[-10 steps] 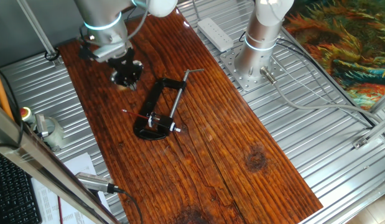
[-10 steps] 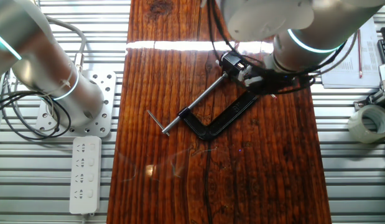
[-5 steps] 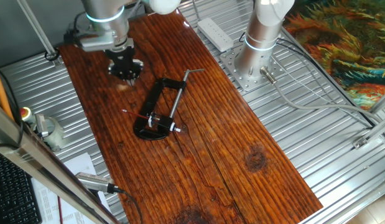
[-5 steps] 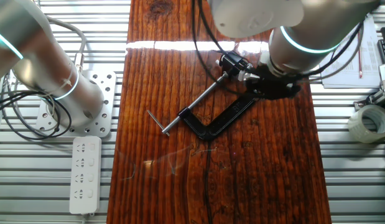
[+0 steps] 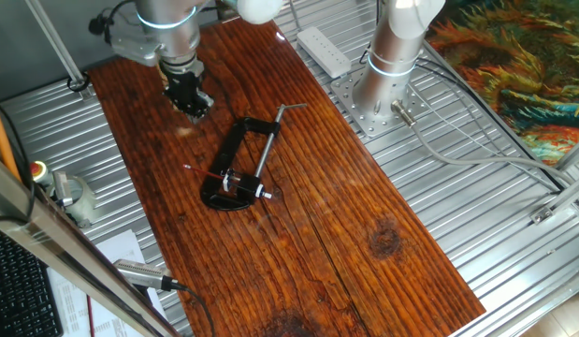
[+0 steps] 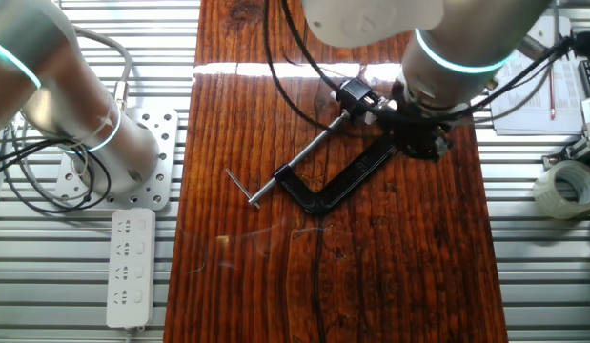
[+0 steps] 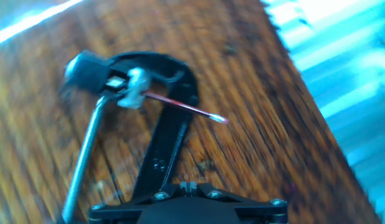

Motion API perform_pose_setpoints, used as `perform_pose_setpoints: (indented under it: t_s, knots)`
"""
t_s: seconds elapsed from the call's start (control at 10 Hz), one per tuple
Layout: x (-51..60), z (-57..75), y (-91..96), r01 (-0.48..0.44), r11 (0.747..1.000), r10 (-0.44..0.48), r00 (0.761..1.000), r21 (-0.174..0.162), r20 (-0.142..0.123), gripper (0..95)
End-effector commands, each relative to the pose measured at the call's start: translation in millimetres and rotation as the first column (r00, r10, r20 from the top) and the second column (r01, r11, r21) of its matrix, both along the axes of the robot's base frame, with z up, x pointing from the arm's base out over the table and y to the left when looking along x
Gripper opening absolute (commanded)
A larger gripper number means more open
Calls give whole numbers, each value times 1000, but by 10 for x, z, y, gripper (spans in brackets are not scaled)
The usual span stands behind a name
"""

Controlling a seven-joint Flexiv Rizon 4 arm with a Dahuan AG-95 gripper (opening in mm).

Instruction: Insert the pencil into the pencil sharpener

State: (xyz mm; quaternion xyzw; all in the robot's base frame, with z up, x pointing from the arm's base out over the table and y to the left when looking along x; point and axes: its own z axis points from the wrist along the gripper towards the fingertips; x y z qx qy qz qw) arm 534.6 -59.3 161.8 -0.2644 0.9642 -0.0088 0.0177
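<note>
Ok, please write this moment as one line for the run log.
gripper: above board, holds nothing seen, state unclear | pencil: lying across C-clamp | pencil sharpener: at pencil's end | insertion: cannot tell

The surface (image 5: pixel 308 215) is reddish-brown wood with dark streaked grain and a darker knot. The clamp (image 5: pixel 231 159) is black, its screw rod (image 6: pixel 295 162) silver. The pencil (image 7: pixel 183 107) looks dark red with a pale tip, though the hand view is blurred. The power strip (image 6: pixel 129 267) is white, the tape roll (image 6: pixel 566 189) pale grey.
</note>
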Motion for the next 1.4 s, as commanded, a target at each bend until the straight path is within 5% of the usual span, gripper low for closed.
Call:
perform_pose_setpoints:
  t_s: [0.1, 0.5, 0.7, 0.9, 1.4]
  knots:
    - [15, 54, -68, 507, 862, -506, 862, -20, 29, 0]
    - [158, -14, -281, 513, 858, -513, 858, -19, 0, 0]
    - [269, -50, -610, 481, 877, -481, 877, -12, -4, 0]
    - [260, -6, -831, 451, 893, -451, 893, -12, -6, 0]
    - [286, -46, -635, 511, 860, -511, 860, -12, -5, 0]
